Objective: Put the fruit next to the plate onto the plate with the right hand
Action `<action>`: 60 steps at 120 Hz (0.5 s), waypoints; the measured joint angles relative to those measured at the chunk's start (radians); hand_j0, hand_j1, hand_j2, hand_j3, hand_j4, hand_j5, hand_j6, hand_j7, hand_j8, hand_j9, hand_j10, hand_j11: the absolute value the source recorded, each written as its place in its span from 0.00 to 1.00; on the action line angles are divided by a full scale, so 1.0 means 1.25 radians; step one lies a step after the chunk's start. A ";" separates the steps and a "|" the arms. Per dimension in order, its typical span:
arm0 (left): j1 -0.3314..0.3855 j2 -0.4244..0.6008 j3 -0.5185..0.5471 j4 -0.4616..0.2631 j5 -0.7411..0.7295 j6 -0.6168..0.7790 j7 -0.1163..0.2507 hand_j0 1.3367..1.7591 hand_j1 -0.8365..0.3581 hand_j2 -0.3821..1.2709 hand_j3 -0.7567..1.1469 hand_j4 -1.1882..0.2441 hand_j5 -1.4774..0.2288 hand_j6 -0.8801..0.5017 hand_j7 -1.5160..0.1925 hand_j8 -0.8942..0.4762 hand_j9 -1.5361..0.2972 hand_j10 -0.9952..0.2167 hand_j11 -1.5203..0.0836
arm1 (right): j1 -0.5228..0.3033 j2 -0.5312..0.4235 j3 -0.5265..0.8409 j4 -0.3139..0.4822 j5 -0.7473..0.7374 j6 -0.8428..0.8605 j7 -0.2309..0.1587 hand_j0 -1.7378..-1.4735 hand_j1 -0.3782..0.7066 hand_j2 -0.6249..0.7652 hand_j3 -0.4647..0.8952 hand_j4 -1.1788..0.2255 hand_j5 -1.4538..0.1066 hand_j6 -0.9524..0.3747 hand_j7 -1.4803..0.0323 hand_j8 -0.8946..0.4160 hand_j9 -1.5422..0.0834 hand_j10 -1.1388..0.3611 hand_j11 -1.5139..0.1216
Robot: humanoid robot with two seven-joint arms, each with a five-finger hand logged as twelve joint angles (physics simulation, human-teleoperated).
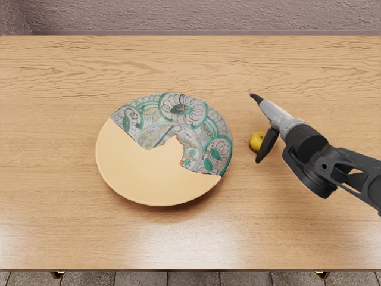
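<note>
A round plate (143, 173) lies in the middle of the wooden table, half plain tan and half patterned in green and grey. A small yellow fruit (256, 140) sits on the table just right of the plate's rim. My right hand (266, 128) reaches in from the right edge and hovers at the fruit. Its fingers (265, 108) are stretched out, one pointing up-left and the thumb hanging down beside the fruit, partly covering it. The hand is open and holds nothing. The left arm does not show.
The wooden table (190, 65) spreads wide on every side of the plate. Its front edge runs along the bottom of the view, and a wall stands behind the far edge.
</note>
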 joint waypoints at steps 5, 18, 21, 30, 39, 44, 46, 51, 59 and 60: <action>0.000 0.000 0.000 0.000 0.000 0.000 0.000 0.76 0.99 0.23 0.40 0.83 0.87 0.64 0.89 0.66 0.84 0.82 0.95 | -0.005 0.009 0.000 -0.010 -0.002 -0.002 0.000 0.30 0.03 0.45 0.34 0.84 0.93 0.72 0.98 0.68 0.95 0.76 0.93; 0.000 0.000 0.000 0.000 0.000 0.000 0.000 0.76 0.99 0.23 0.40 0.83 0.87 0.64 0.89 0.66 0.84 0.82 0.95 | -0.017 0.021 0.000 -0.026 -0.019 -0.023 0.000 0.30 0.03 0.45 0.34 0.84 0.93 0.72 0.98 0.68 0.95 0.76 0.93; 0.000 0.000 0.000 0.000 0.000 0.000 0.000 0.76 0.99 0.23 0.40 0.83 0.87 0.64 0.89 0.66 0.84 0.82 0.95 | -0.021 0.023 0.000 -0.028 -0.028 -0.031 0.000 0.30 0.03 0.45 0.34 0.84 0.93 0.72 0.98 0.68 0.95 0.76 0.93; 0.000 0.000 0.000 0.000 0.000 0.000 0.000 0.76 0.99 0.23 0.40 0.83 0.87 0.64 0.89 0.66 0.84 0.82 0.95 | -0.029 0.028 0.000 -0.031 -0.044 -0.048 0.000 0.30 0.03 0.45 0.34 0.84 0.93 0.72 0.98 0.68 0.95 0.76 0.93; 0.000 0.000 0.000 0.000 0.000 0.000 0.000 0.76 0.99 0.23 0.40 0.83 0.87 0.64 0.89 0.66 0.84 0.82 0.95 | -0.035 0.031 0.000 -0.033 -0.054 -0.057 0.000 0.30 0.03 0.45 0.34 0.84 0.93 0.72 0.98 0.68 0.95 0.76 0.93; 0.000 0.000 0.000 0.000 0.000 0.000 0.000 0.76 0.99 0.23 0.40 0.83 0.87 0.64 0.89 0.66 0.84 0.82 0.95 | -0.038 0.031 0.000 -0.034 -0.058 -0.060 0.000 0.30 0.03 0.45 0.34 0.84 0.93 0.72 0.98 0.68 0.95 0.76 0.93; 0.000 0.000 0.000 0.000 0.000 0.000 0.000 0.76 0.99 0.23 0.40 0.83 0.87 0.64 0.89 0.66 0.84 0.82 0.95 | -0.039 0.031 0.000 -0.034 -0.059 -0.061 0.000 0.30 0.03 0.45 0.34 0.84 0.93 0.72 0.98 0.68 0.95 0.76 0.93; 0.000 0.000 0.000 0.000 0.000 0.000 0.000 0.76 0.99 0.23 0.40 0.83 0.87 0.64 0.89 0.66 0.84 0.82 0.95 | -0.041 0.032 -0.001 -0.035 -0.061 -0.062 0.000 0.30 0.03 0.45 0.34 0.84 0.93 0.72 0.98 0.68 0.95 0.76 0.93; 0.000 0.000 0.000 0.000 0.000 0.000 0.000 0.76 0.99 0.23 0.40 0.83 0.87 0.64 0.89 0.66 0.84 0.82 0.95 | -0.045 0.032 -0.001 -0.035 -0.063 -0.064 0.000 0.30 0.03 0.45 0.34 0.84 0.93 0.72 0.98 0.68 0.95 0.76 0.93; 0.000 0.000 0.000 0.000 0.000 0.000 0.000 0.76 0.99 0.23 0.40 0.83 0.87 0.64 0.89 0.66 0.84 0.82 0.95 | -0.045 0.032 -0.001 -0.035 -0.063 -0.064 0.000 0.30 0.03 0.45 0.34 0.84 0.93 0.72 0.98 0.68 0.95 0.76 0.93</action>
